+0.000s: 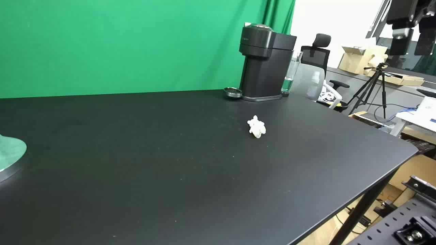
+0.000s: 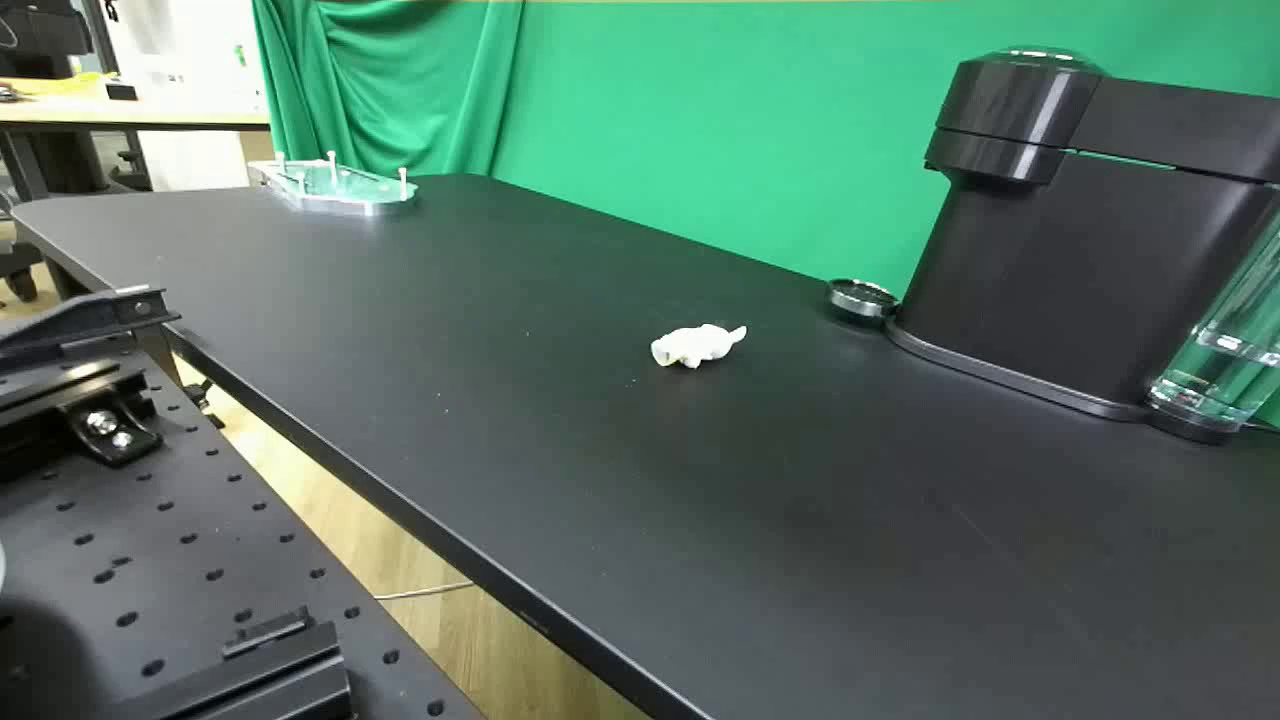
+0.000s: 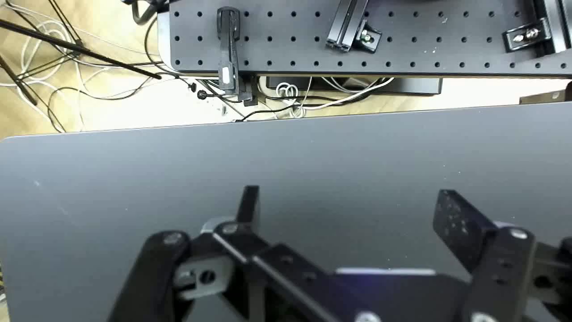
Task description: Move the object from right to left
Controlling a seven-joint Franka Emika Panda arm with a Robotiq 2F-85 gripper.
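The object, a small white lumpy figurine, lies on the black table. It shows in both exterior views [image 1: 257, 128] [image 2: 697, 345], a short way in front of the black machine, and nothing holds it. My gripper [image 1: 413, 48] hangs high at the upper right in an exterior view, well above the table and away from the object. In the wrist view the gripper [image 3: 349, 199] has its two fingers wide apart with only the table surface seen between them. The object is out of the wrist view.
A tall black machine [image 1: 264, 64] with a clear water tank [image 2: 1225, 340] stands at the table's back. A small round cup stand [image 2: 862, 298] is beside it. A clear greenish tray with white pegs [image 2: 340, 192] sits at the far end. A perforated black plate [image 3: 286, 44] lies beyond the table edge.
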